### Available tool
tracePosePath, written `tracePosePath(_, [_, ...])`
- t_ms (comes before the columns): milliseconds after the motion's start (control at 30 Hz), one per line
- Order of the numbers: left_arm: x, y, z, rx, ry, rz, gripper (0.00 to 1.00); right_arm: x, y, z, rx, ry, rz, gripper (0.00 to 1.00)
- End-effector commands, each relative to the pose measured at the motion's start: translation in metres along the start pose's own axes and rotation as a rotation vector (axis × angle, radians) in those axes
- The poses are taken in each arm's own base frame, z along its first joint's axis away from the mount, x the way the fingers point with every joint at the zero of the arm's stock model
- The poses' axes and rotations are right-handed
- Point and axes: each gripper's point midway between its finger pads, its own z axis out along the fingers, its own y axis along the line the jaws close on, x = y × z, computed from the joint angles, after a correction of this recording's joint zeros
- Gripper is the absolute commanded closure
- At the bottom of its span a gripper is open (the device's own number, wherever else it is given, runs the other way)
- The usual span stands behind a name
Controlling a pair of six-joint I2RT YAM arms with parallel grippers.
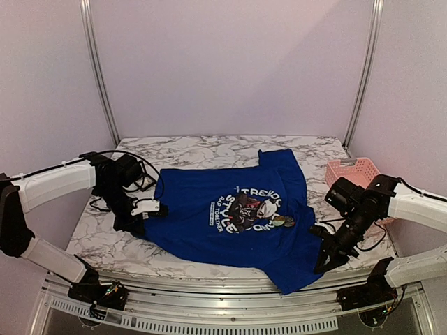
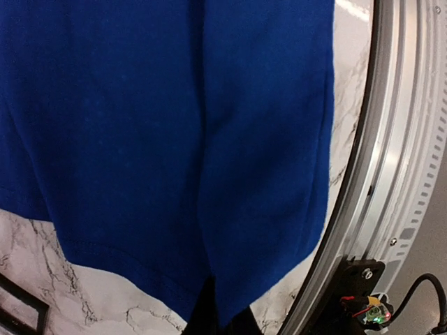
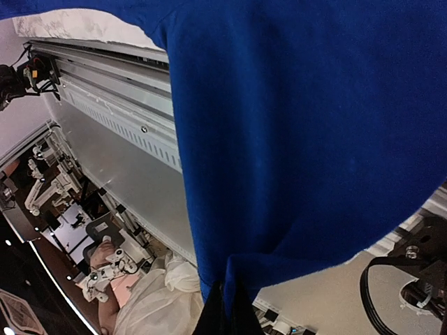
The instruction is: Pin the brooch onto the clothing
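Top external: where's the brooch (image 1: 283, 221)?
– On the T-shirt (image 1: 202, 234), beside its print. Left pincer (image 1: 155, 209) and right pincer (image 1: 327, 259) each clench a cloth edge; pull evenly, keeping the chest flat on the tabletop (image 1: 105, 241).

Soft, even light falls from above in the overhead view, and the pale lilac wall panels (image 1: 230, 63) take a pinkish cast without hard glare. The white-and-grey marbled tabletop (image 1: 209, 148) is bright. The royal-blue short-sleeved T-shirt (image 1: 209, 241) throws only a thin shadow along its 6 o'clock hem, and only its smallest white lettering is too soft to read.

In the left wrist view the cloth looks flat and saturated, its weave blurred. The silver aluminium rail (image 2: 401, 139) at 3 o'clock bows with lens distortion.

The right wrist view is dim at 8 o'clock and washed out at 11 o'clock.
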Motion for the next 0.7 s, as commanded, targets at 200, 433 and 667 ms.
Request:
tracePosePath(200, [0.018,-0.018,0.005,0.075,0.049,0.105,1.0,0.063,0.019,0.031,-0.13,0.279,-0.004,1.0])
tracePosePath(433, [0.021,-0.031,0.004,0.155,0.064,0.137,0.62,0.043,-0.002,0.025,0.056,0.182,-0.011,0.5])
tracePosePath(667, [-0.081,0.027,-0.063,-0.026,-0.221,0.081,0.42,-0.138,0.026,-0.085,0.21,-0.478,-0.077,0.47])
